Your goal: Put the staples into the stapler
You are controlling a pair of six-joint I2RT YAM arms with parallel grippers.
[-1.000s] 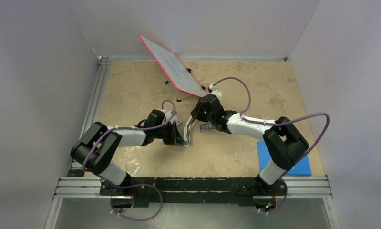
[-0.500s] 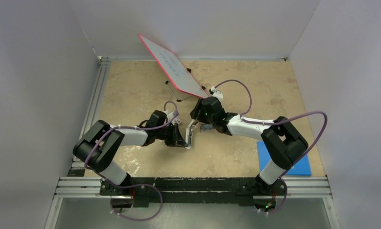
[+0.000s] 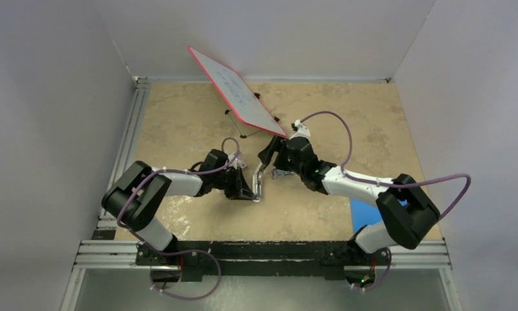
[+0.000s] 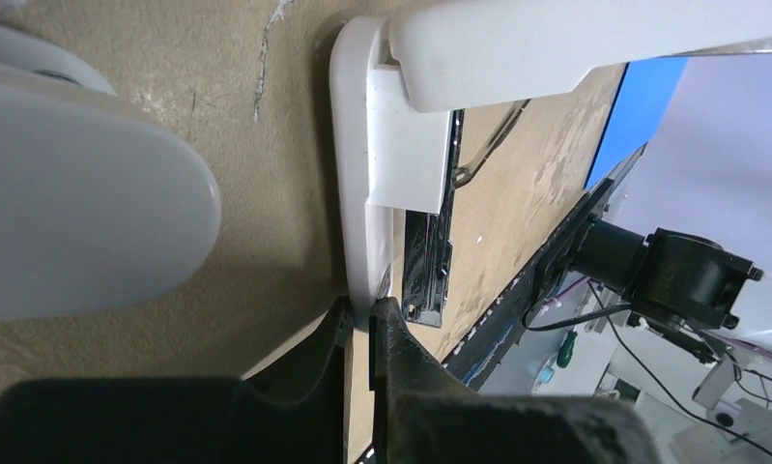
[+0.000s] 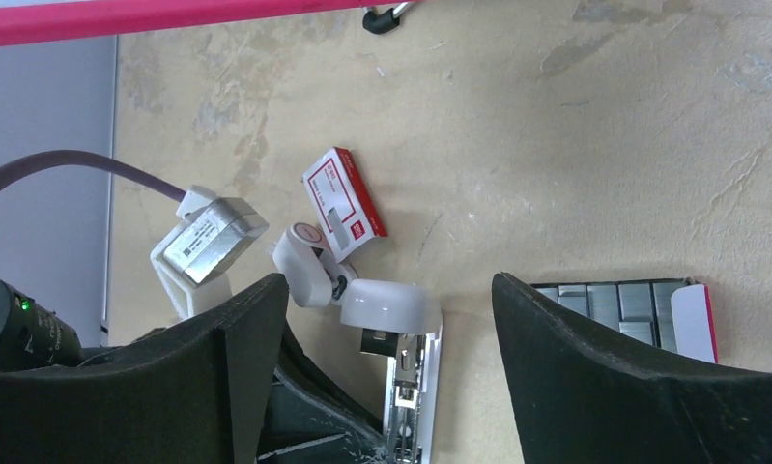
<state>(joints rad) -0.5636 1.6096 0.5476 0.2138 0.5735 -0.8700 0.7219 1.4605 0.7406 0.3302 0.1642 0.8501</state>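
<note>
The white stapler (image 5: 391, 305) lies hinged open on the table, its metal channel (image 5: 407, 387) facing up. My left gripper (image 4: 367, 317) is shut on the thin edge of the stapler base (image 4: 355, 193), low at the stapler's near end (image 3: 257, 192). My right gripper (image 5: 384, 295) hangs open above the stapler's rounded cap, fingers wide on either side and touching nothing. The staples, a small red and white box (image 5: 343, 203), lie just beyond the stapler. An open tray of staple strips (image 5: 614, 298) lies beside the right finger.
A red-framed whiteboard (image 3: 233, 91) leans on its stand at the back centre. A blue pad (image 3: 361, 211) lies at the near right, partly under the right arm. Walls close in the table on three sides.
My right gripper has opened wide and drawn back a little from the stapler's raised arm, its elbow swinging right. The left gripper keeps its hold on the base.
</note>
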